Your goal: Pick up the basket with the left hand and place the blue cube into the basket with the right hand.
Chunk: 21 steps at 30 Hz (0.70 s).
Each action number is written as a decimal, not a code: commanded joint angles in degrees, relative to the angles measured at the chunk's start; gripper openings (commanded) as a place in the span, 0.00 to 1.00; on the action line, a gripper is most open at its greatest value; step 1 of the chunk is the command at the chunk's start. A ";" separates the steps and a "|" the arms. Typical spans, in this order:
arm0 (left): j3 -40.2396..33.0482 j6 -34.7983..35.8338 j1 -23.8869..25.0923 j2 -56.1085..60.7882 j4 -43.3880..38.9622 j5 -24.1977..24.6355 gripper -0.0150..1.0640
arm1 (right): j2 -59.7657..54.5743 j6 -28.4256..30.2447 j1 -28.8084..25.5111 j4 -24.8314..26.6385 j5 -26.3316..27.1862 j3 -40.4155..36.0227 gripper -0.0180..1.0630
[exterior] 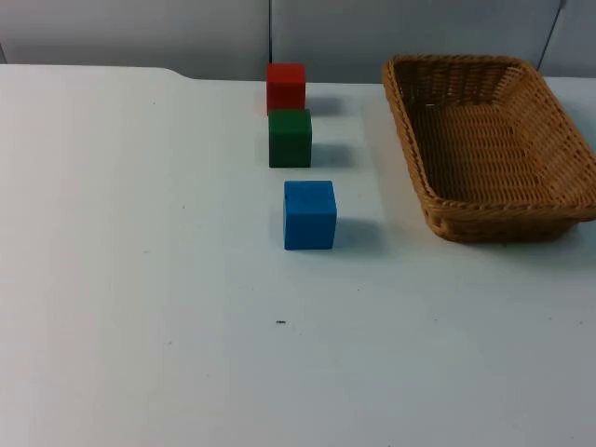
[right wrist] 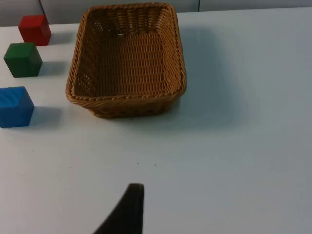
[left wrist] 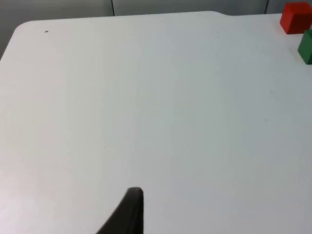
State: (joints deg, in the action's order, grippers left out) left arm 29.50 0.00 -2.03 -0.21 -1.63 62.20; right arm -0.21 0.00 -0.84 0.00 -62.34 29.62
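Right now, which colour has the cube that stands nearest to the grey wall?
Red. The red cube shows best in the top view.

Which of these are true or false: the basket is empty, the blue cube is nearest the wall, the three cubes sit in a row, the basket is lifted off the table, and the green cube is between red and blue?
1. The basket is empty. True.
2. The blue cube is nearest the wall. False: the red cube is nearest the wall; blue is farthest from it.
3. The three cubes sit in a row. True.
4. The basket is lifted off the table. False: it rests on the table, with no gripper on it.
5. The green cube is between red and blue. True.
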 commanded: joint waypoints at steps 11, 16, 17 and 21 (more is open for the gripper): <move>-0.14 0.36 -0.39 0.21 7.01 -0.57 0.99 | 0.21 0.00 -0.43 0.00 0.49 -0.47 0.98; 1.17 0.36 -0.39 -2.96 10.71 -1.26 0.99 | 0.21 0.00 -0.43 0.00 0.49 -0.47 0.98; 1.94 0.36 -0.39 -4.40 11.84 -1.85 0.99 | 0.21 0.00 -0.43 0.00 0.49 -0.47 0.98; 4.52 -1.39 -0.39 -9.17 15.96 -4.09 0.99 | 0.21 0.00 -0.43 0.00 0.49 -0.47 0.98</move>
State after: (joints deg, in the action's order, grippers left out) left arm 32.89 -0.43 -2.03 -7.60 11.82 60.06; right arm -0.21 0.00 -0.84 0.00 -62.34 29.62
